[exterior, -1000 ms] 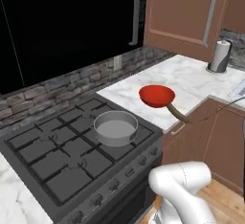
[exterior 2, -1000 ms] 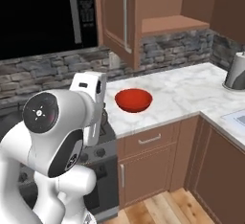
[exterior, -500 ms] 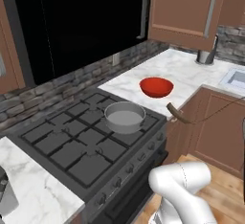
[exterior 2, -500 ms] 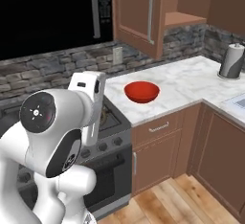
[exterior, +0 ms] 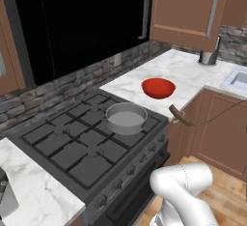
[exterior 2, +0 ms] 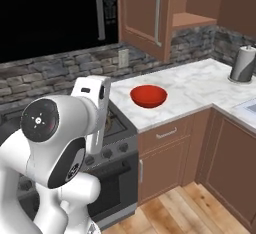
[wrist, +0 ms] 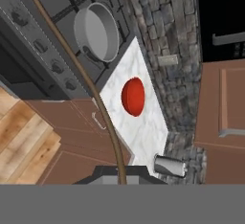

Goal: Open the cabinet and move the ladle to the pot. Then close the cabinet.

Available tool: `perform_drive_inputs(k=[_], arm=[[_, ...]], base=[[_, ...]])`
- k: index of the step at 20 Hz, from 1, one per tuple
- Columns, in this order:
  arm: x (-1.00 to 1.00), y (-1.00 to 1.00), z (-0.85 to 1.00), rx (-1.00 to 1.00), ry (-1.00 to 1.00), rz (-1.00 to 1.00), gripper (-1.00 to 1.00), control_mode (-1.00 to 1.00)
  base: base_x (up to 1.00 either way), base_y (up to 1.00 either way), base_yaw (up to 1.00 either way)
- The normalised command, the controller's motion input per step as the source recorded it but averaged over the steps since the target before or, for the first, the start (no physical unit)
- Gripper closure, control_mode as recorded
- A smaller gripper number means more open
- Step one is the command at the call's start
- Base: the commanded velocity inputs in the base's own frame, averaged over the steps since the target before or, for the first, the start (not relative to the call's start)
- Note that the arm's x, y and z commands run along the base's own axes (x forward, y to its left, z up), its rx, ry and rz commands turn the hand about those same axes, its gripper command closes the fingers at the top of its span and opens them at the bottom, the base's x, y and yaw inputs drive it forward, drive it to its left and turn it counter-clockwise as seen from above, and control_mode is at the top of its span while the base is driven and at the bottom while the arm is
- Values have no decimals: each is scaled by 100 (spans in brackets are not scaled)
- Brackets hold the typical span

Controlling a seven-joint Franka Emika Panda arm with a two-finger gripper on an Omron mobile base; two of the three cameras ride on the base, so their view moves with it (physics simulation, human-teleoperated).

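Note:
The ladle (wrist: 91,82) is a thin brown rod that runs from between my fingers toward the stove. Its small scoop (exterior: 175,113) hangs off the counter's front edge, to the right of the pot and below the red bowl. My gripper (wrist: 120,176) is shut on the ladle's handle. The grey pot (exterior: 126,118) sits on the stove's right front burner, also seen as the pot (wrist: 96,31) in the hand view. The cabinet (exterior: 187,8) stands with its door swung open, and the cabinet (exterior 2: 146,16) shows a bare shelf behind that door.
A red bowl (exterior: 158,88) rests on the marble counter (exterior: 188,73) between stove and cabinet. A silver canister (exterior 2: 243,64) stands at the counter's far end by a sink (exterior: 239,77). The black microwave (exterior: 82,22) hangs over the gas stove (exterior: 79,145). Lower drawers (exterior 2: 165,135) front the wooden floor.
The base has driven, so both base views have shifted: stove and pot sit more central and the counter lies further right. The ladle stays in my grip.

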Motion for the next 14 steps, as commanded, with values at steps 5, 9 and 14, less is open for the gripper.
perform_drive_inputs(k=[5, 9, 14], arm=[[0, 0, 0, 0, 0, 0, 100, 100], [0, 0, 0, 0, 0, 0, 100, 100], [0, 0, 0, 0, 0, 0, 100, 100]], base=[[63, 2, 21], [50, 0, 29], [48, 0, 29]])
